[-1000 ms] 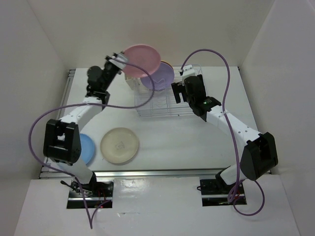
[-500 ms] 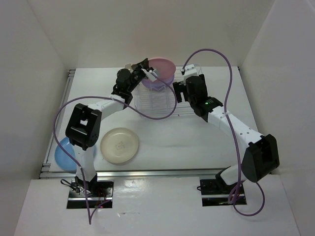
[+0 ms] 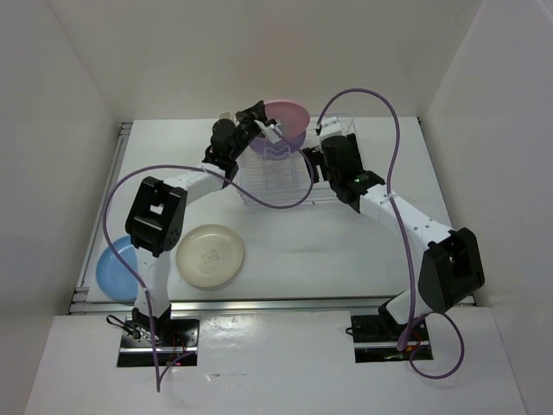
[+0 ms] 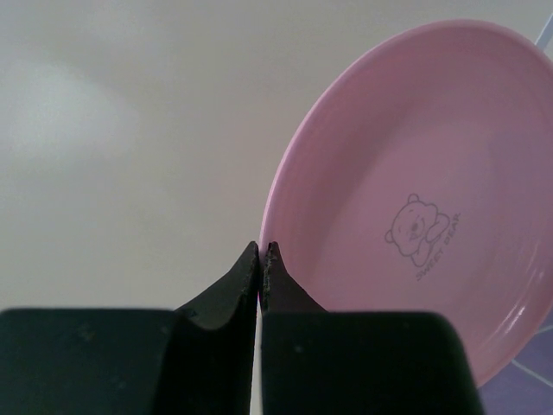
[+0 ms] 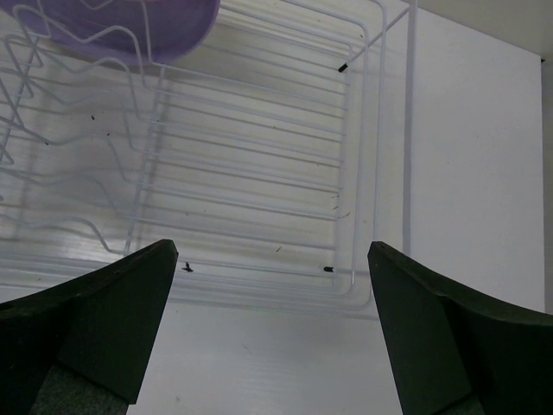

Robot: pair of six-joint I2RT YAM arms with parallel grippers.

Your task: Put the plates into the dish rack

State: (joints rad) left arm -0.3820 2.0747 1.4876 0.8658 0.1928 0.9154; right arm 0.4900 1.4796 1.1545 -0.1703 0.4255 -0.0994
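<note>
Pink plate (image 3: 289, 112) stood tilted on edge at the far end of the dish rack (image 3: 268, 186), just in front of the lavender plate (image 3: 278, 149). The left claw (image 3: 270, 131) was clenched on its left rim. The left wrist view showed the two dark fingertips (image 4: 262, 249) pinched together on the edge of that plate (image 4: 415, 199), whose inner face carried a small bear drawing. Whether its lower edge sat between the prongs could not be told from either view.

The lavender plate stood upright in the far rows of the rack. In the right wrist view its lower edge (image 5: 130, 22) rested among the white wires (image 5: 259, 164).

The right claw (image 3: 313, 162) hovered over the right part of the rack. It was released, with its fingers (image 5: 272, 252) spread wide and nothing between them but bare wire below.

Well apart from the rack, on the near left of the table (image 3: 328, 242), the cream plate (image 3: 210, 256) lay flat. The blue plate (image 3: 112, 268) lay further left, near the table's edge and partly hidden by the left arm.
</note>
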